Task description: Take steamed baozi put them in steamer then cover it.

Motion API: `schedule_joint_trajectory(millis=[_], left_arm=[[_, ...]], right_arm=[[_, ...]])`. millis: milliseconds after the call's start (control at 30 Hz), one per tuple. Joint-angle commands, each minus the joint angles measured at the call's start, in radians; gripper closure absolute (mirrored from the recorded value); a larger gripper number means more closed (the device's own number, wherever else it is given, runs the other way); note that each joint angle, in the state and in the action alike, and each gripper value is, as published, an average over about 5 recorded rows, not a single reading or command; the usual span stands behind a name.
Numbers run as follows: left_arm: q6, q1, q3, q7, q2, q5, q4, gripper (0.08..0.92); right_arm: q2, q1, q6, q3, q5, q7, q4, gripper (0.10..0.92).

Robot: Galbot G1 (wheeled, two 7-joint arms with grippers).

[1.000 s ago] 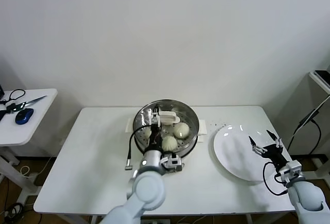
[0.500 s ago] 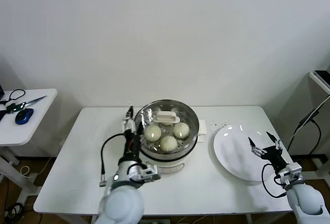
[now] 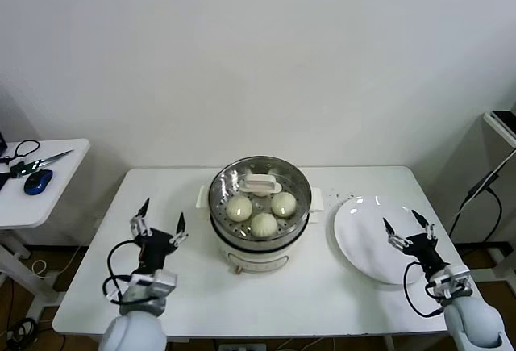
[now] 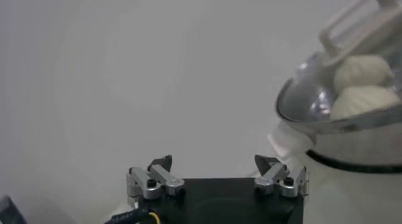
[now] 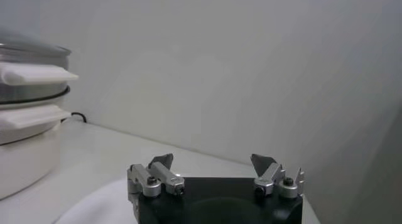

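The steamer (image 3: 260, 242) stands at the table's middle, a steel basket on a white pot base. The cover (image 3: 260, 182), a clear glass lid with a white handle, sits on it. Three baozi (image 3: 263, 223) show through the glass; a fourth is hidden. My left gripper (image 3: 160, 223) is open and empty over the table, left of the steamer. My right gripper (image 3: 405, 227) is open and empty above the plate's right edge. The left wrist view shows the steamer (image 4: 352, 150) and baozi (image 4: 361, 71) beyond its open gripper (image 4: 215, 164). The right wrist view shows its open gripper (image 5: 211, 161).
An empty white plate (image 3: 363, 242) lies right of the steamer. A side table (image 3: 40, 198) at far left holds scissors, a blue mouse and a cable. A white stand is at the far right edge.
My left arm has drawn back from the steamer's lid, moving left and toward the front of the table. The cover stays on the steamer. The right gripper has barely shifted.
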Motion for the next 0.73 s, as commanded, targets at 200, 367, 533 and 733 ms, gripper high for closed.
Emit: schedule_joint_trajectory(millis=[200, 367, 533, 733], left_arm=[[-0.532, 0.109, -0.192, -0.043, -0.041, -0.571, 0.246, 0.177], [-0.511, 0.114, -0.194, -0.021, -0.041, -0.573, 0.243, 0.177], [-0.496, 0.118, -0.204, -0.011, -0.038, -0.565, 0.239, 0.177], [-0.486, 0.120, -0.217, 0.005, -0.037, -0.568, 0.234, 0.177]], right_arm=[[0.041, -0.079, 0.005, 0.017, 0.023, 0.002, 0.063, 0.203], [0.059, -0.089, 0.006, 0.022, 0.027, 0.005, 0.071, 0.203], [0.079, -0.094, 0.005, 0.022, 0.024, 0.008, 0.082, 0.203], [0.088, -0.100, 0.011, 0.024, 0.022, 0.007, 0.086, 0.203]])
